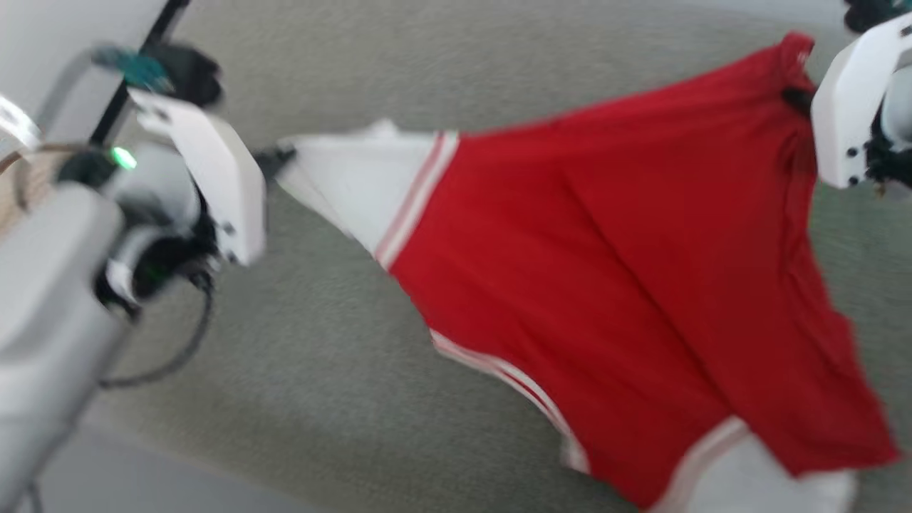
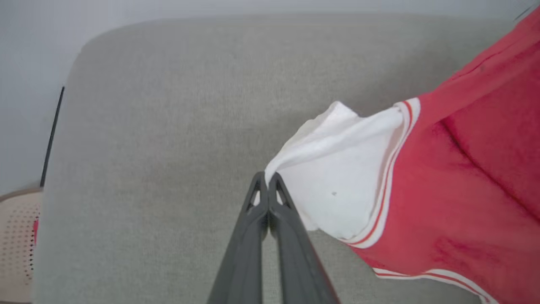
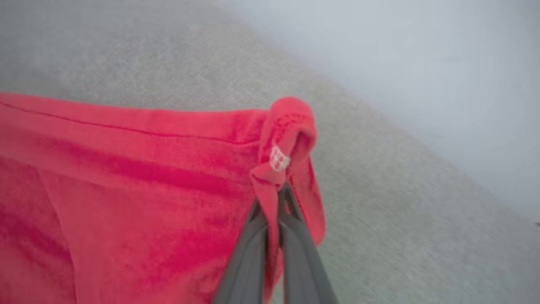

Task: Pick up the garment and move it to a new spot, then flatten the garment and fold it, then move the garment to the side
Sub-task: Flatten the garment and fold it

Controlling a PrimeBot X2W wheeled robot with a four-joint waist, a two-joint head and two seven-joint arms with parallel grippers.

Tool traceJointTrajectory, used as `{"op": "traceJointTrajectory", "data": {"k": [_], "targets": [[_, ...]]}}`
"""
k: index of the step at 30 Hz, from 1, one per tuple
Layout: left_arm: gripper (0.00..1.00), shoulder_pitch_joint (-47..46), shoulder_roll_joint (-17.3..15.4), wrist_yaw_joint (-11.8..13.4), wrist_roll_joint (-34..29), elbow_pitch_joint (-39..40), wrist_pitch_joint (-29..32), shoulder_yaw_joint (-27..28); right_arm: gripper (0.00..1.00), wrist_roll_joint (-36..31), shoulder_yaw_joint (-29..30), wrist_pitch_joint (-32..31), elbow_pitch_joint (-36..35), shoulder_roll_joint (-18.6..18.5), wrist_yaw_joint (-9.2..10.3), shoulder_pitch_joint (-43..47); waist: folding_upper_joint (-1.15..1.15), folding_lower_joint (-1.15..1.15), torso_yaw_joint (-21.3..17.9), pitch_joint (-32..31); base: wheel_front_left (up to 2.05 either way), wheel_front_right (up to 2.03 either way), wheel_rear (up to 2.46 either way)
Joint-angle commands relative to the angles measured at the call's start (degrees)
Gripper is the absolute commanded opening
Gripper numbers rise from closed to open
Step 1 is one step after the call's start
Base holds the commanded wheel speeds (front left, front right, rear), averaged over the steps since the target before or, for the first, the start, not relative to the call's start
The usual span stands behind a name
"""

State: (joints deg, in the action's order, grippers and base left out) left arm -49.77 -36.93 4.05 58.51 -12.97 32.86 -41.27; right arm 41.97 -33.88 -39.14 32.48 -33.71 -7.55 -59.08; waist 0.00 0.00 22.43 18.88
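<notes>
The garment (image 1: 605, 271), a red jersey shirt with white sleeves and striped trim, hangs stretched between my two arms above a grey-green padded surface (image 1: 320, 399). My left gripper (image 1: 274, 158) is shut on the tip of a white sleeve (image 2: 337, 177); in the left wrist view the left gripper (image 2: 266, 179) has its fingers pressed together at the sleeve's edge. My right gripper (image 1: 796, 96) is shut on a red hem corner at the upper right. In the right wrist view the right gripper (image 3: 276, 198) has the red cloth (image 3: 126, 190) pinched between its fingers, a small white tag just above them.
The padded surface (image 2: 168, 147) spreads under the shirt, with a rounded far corner. A pale wall (image 3: 422, 63) lies beyond it. A perforated beige object (image 2: 17, 240) sits past the surface's left edge in the left wrist view. A dark cable (image 1: 178, 349) loops below my left wrist.
</notes>
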Motion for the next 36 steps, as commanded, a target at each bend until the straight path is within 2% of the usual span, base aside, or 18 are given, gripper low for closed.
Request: {"op": "traceJointTrajectory", "data": {"k": [1, 6, 13, 24, 27, 30, 36], "targets": [[0.00, -3.0, -1.0, 0.1, -1.0, 0.0, 1.1, 0.6, 0.00, -0.1, 1.0, 0.4, -1.6, -0.7, 0.12, -0.6, 0.00, 0.00, -3.2, -2.2, 0.00, 0.00, 0.00], [0.00, -9.7, -2.9, -0.3, -3.3, -1.1, 3.4, 1.4, 0.00, -1.4, 4.6, 0.8, -5.5, -0.6, 0.12, -1.0, 0.00, 0.00, -7.1, -4.3, 0.00, 0.00, 0.00], [0.00, -16.8, -3.2, -1.6, -5.1, -3.8, 4.9, 1.7, 0.00, -4.1, 10.2, -0.2, -8.8, 2.0, 0.12, -1.3, 0.00, 0.00, -11.1, -7.2, 0.00, 0.00, 0.00], [0.00, -27.9, 0.1, -4.1, -7.9, -10.6, 5.2, 1.3, 0.00, -10.0, 17.6, -5.2, -15.2, 7.5, 0.12, -2.3, 0.00, 0.00, -14.9, -9.2, 0.00, 0.00, 0.00], [0.00, -30.6, 1.8, -4.3, -9.1, -13.1, 2.7, 1.4, 0.00, -12.8, 19.5, -4.1, -14.6, 8.6, 0.12, -3.7, 0.00, 0.00, -15.2, -8.0, 0.00, 0.00, 0.00], [0.00, -34.2, 4.1, -4.7, -11.2, -16.2, -2.3, 2.0, 0.00, -16.5, 21.0, -1.6, -12.5, 10.0, 0.12, -6.5, 0.00, 0.00, -15.5, -5.7, 0.00, 0.00, 0.00], [0.00, -43.1, 8.1, -5.2, -15.6, -24.6, -16.2, 3.5, 0.00, -24.1, 22.9, 8.7, -4.2, 13.3, 0.12, -14.3, 0.00, 0.00, -15.8, 0.4, 0.00, 0.00, 0.00]]}}
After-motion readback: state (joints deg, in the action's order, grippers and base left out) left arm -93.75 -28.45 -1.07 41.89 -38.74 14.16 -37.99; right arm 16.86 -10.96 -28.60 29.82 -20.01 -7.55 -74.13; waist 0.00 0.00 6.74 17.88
